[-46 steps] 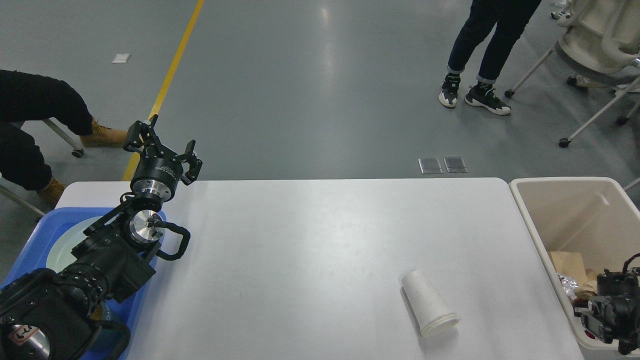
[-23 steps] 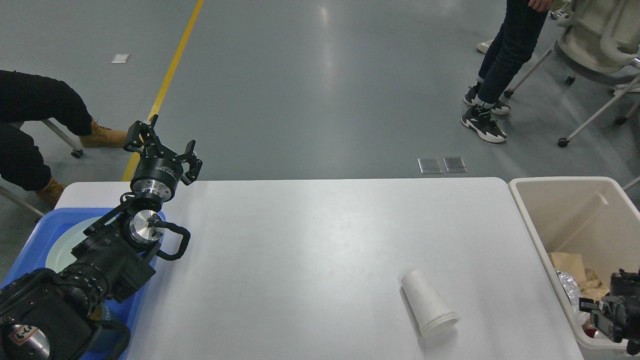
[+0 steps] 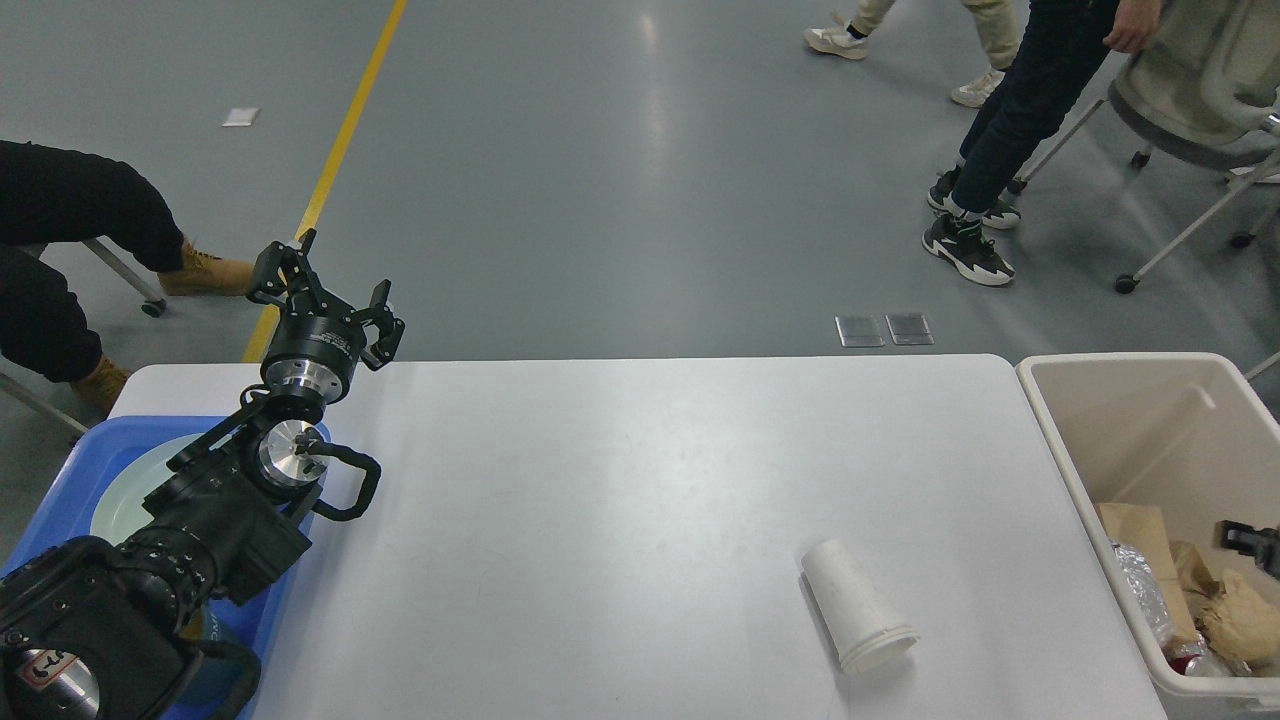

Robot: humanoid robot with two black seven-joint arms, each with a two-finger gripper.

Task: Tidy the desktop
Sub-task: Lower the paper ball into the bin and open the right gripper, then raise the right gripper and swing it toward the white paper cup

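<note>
The white desktop fills the middle of the head view. A white paper cup lies on its side on it at the front right, its mouth toward me. My left gripper is open and empty, raised over the desktop's back left corner, far from the cup. Of my right gripper, only a small black part shows at the right edge over the beige bin; its fingers cannot be told apart.
A blue tray holding a pale plate sits at the left under my left arm. A beige bin with crumpled paper and foil stands at the table's right end. People and chairs are beyond the table.
My right arm has pulled back to the right, from low in the bin to nearly out of view. The left arm and the cup have not moved. People behind have walked.
</note>
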